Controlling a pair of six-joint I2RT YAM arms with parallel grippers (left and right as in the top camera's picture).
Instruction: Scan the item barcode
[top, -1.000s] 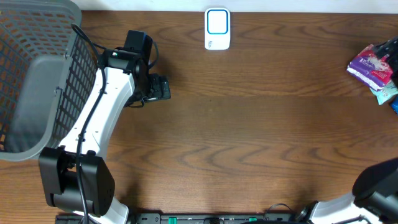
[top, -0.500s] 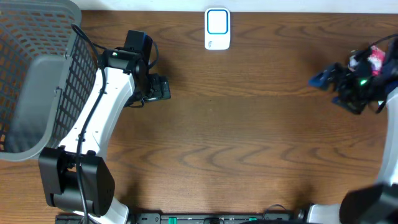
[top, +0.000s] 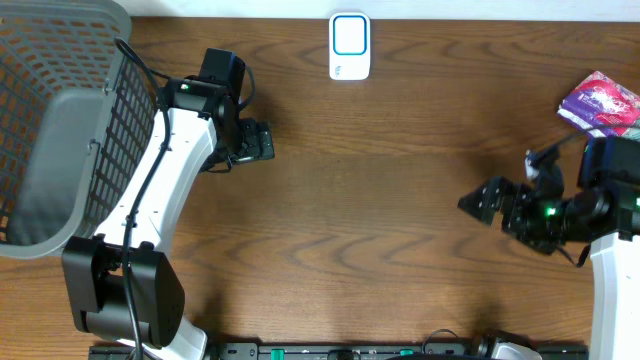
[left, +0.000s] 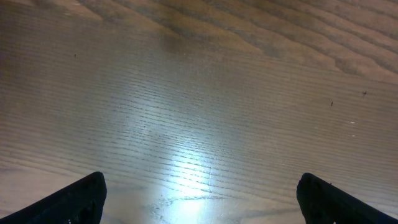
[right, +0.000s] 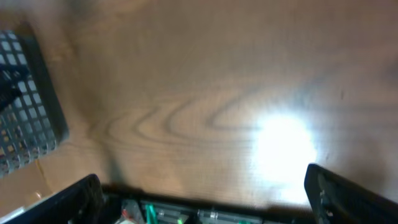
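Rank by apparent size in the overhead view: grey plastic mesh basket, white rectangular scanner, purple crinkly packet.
1. grey plastic mesh basket, by far the largest
2. purple crinkly packet, at the frame edge
3. white rectangular scanner, somewhat smaller

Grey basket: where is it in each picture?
Overhead: the grey basket fills the far left.
Left wrist: not in it.
Right wrist: the grey basket is blurry mesh at the left edge.
Shared landmark: the wooden table, in all three.

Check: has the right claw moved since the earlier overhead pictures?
Yes. Half a second ago the right claw was level with the purple packet. Now it sits lower in the overhead view and slightly further left, apart from the packet.
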